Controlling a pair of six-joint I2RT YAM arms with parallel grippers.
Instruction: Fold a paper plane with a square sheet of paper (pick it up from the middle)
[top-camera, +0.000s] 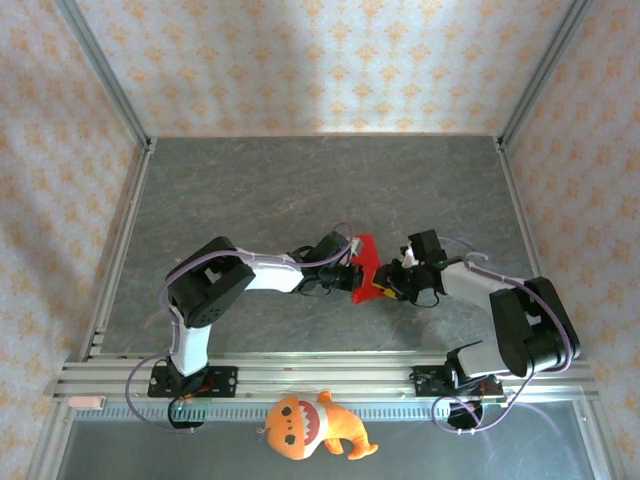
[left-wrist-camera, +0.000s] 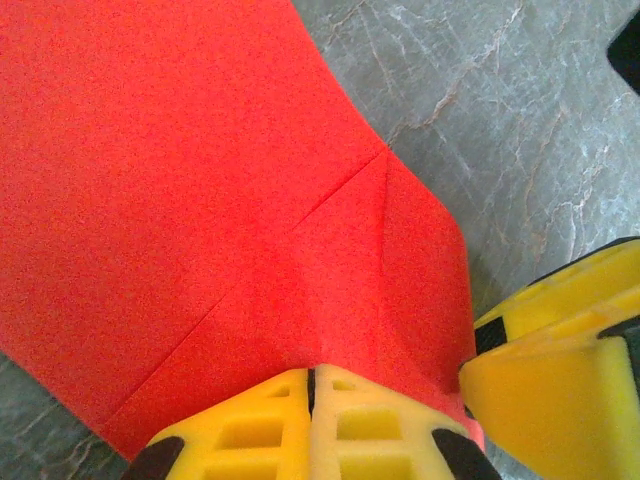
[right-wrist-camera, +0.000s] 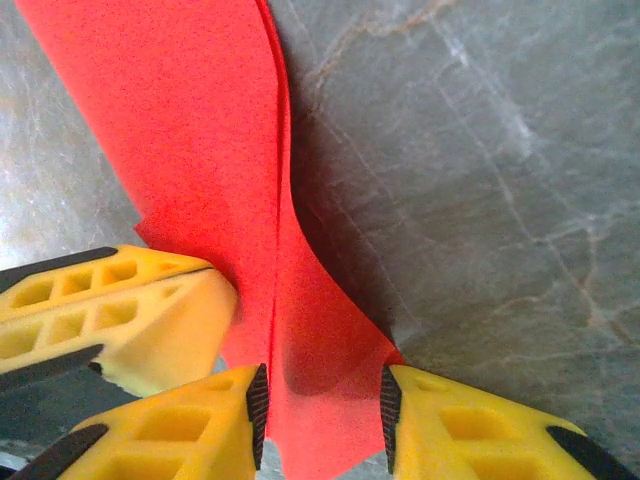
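Jaws first: what do we make of the left gripper (left-wrist-camera: 311, 385)?

Its two yellow fingers are pressed flat together, and we see the near edge of the square sheet of paper (left-wrist-camera: 200, 180) nipped in the seam between them.

And the right gripper (right-wrist-camera: 322, 395)?

Spread. Its pads stand apart with a bowed, doubled fold of the red sheet running between them. Whether either pad actually presses the paper we cannot tell.

How close do we find the two grippers?

Just beside each other. In the left wrist view a right finger (left-wrist-camera: 560, 390) crowds the sheet's right-hand corner. In the right wrist view a left finger (right-wrist-camera: 120, 310) lies against the paper's left side.

Where does that put the sheet?

Near the middle of the grey stone-patterned table (top-camera: 250, 190), caught between the two grippers. We see it creased, with a diagonal line and a shorter one meeting at a point, and it throws a shadow on the stone beside it.

And farther out?

An orange plush toy (top-camera: 310, 428) with white teeth lies at the near edge, on our side of the metal rail (top-camera: 330, 372), between the two arm bases and well apart from the paper. Patterned walls (top-camera: 320, 60) close in the other three sides.
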